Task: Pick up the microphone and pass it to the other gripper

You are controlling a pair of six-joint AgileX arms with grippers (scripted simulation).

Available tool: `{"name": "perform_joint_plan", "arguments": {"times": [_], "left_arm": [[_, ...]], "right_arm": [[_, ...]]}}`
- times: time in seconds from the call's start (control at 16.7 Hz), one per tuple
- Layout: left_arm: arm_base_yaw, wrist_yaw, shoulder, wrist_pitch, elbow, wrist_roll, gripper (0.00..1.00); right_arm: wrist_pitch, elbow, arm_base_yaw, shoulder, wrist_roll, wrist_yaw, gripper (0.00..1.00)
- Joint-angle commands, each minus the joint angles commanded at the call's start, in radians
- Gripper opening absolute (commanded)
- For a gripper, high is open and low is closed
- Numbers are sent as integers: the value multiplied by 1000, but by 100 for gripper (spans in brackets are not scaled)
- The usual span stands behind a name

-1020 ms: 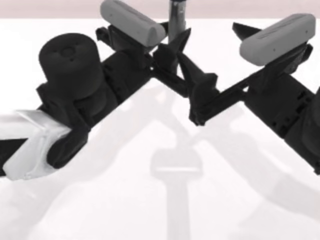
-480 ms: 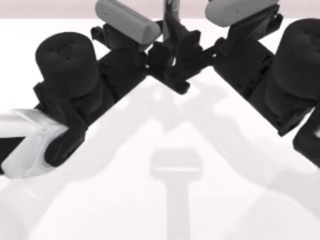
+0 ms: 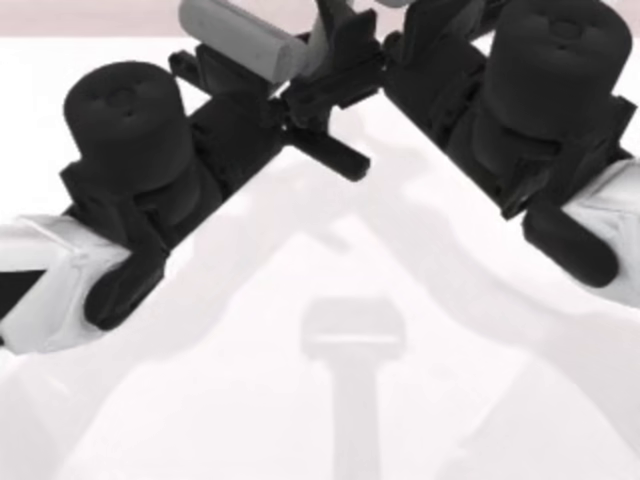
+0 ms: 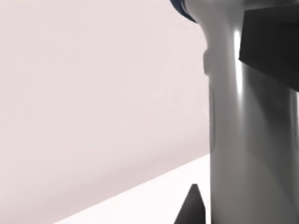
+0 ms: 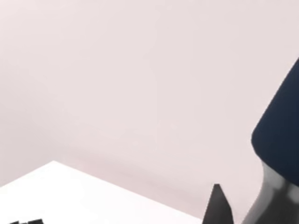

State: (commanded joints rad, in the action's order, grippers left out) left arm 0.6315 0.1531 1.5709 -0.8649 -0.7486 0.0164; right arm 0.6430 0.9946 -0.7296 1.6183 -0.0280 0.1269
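Both jaws flank glossy cylindrical grey microphone (image 4: 252, 140)

Glossy metallic-looking microphone (image 4: 252, 140) handle, matt navy head, seemingly matt table (image 3: 300, 420)

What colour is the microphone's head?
Dark navy blue, atop a grey handle; the microphone shows it best in the right wrist view.

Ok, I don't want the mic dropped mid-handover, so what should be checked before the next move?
1. Grey-handled microphone with navy head held clear of the white table: ok.
2. Both the left hand and the right hand at the microphone, upper middle of the top view: ok.
3. Grip of the right hand closed on it: cannot tell.
4. Grip of the left hand on it: cannot tell.
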Motion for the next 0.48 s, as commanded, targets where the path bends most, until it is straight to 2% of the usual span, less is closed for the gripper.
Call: {"name": "perform_joint_plan", "arguments": {"times": [0.06, 0.48], "left_arm": [[0, 0, 0, 0, 0, 0, 0], [0, 0, 0, 0, 0, 0, 0]], "right_arm": [[0, 0, 0, 0, 0, 0, 100], [0, 0, 0, 0, 0, 0, 47]]}}
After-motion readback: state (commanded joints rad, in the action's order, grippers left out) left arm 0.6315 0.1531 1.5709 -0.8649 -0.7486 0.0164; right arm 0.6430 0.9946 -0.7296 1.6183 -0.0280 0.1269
